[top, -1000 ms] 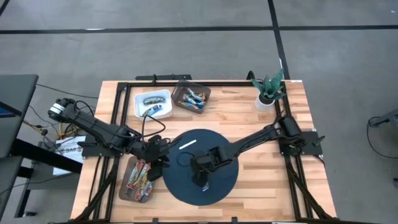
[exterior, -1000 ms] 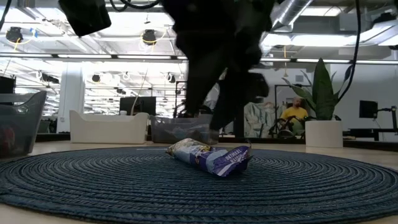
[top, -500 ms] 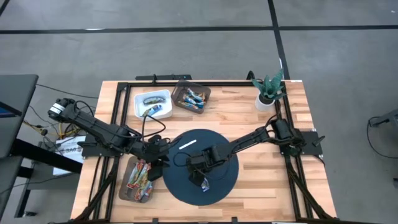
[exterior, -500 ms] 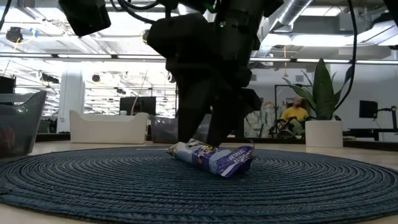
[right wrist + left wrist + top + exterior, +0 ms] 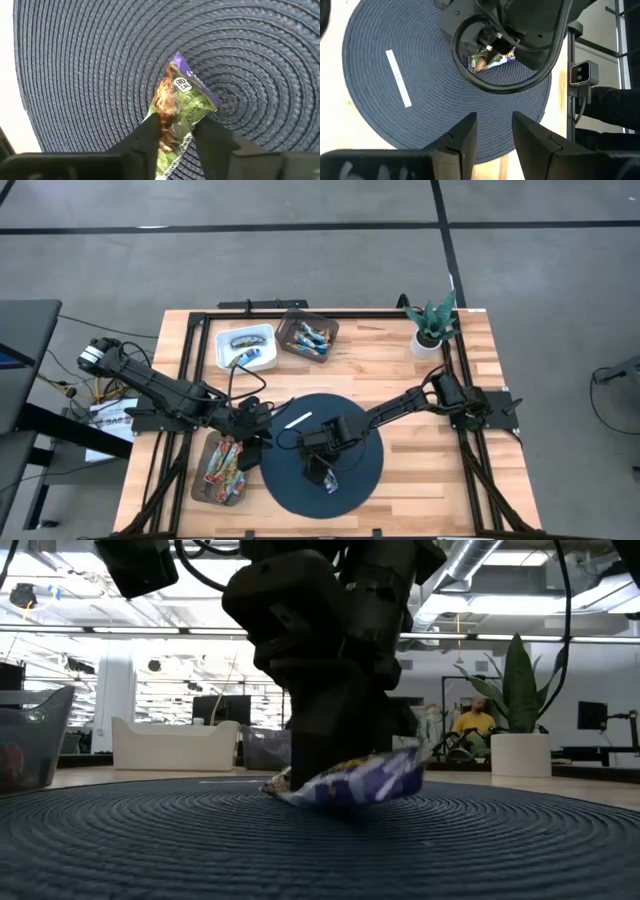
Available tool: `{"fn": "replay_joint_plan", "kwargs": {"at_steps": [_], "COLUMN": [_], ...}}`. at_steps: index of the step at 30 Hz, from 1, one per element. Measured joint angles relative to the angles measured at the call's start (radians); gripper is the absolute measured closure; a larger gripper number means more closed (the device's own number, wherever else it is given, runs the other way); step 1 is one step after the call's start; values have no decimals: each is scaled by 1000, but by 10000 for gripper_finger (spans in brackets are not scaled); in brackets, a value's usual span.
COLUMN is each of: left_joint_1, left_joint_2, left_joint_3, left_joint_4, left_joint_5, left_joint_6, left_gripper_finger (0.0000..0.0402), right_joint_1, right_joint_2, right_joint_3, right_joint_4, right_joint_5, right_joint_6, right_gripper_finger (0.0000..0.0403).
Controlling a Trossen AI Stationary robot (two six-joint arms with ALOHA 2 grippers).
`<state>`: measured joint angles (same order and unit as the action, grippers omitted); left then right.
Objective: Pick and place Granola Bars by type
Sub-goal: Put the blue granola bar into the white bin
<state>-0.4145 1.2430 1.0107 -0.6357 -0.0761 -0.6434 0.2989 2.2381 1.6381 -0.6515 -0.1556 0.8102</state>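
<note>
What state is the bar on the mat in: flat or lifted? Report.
Partly lifted: the bar tilts, one end raised off the mat, pinched by the right end effector.

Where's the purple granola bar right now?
The purple granola bar is on the round blue mat, front of centre in the high view, pinched between the right tool's fingers with one end tilted up in the low view.

Granola bar (image 5: 179, 107) purple-green wrapper; mat (image 5: 360, 480) dark blue, concentric weave; strip (image 5: 298, 420) white.

The right gripper (image 5: 176, 142) has its two dark fingers (image 5: 145, 140) pressed against either side of a purple-and-green granola bar (image 5: 179, 112). The bar lies over a round, dark blue woven mat (image 5: 90, 65).
</note>
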Motion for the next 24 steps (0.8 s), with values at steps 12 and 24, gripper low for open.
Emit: {"fn": "replay_joint_plan", "kwargs": {"at_steps": [12, 24], "left_joint_1": [0, 2], "left_joint_2": [0, -13], "left_joint_3": [0, 0], "left_joint_4": [-1, 70], "left_joint_5": [-91, -417], "left_joint_6": [-68, -269], "left_gripper_finger": [288, 288], "right_joint_1": [-36, -113], "right_joint_2": [-48, -322], "right_joint_3": [-11, -8], "right_joint_4": [-20, 9], "right_joint_5": [33, 208], "right_joint_6": [-9, -74], "right_gripper_finger": [355, 356]}}
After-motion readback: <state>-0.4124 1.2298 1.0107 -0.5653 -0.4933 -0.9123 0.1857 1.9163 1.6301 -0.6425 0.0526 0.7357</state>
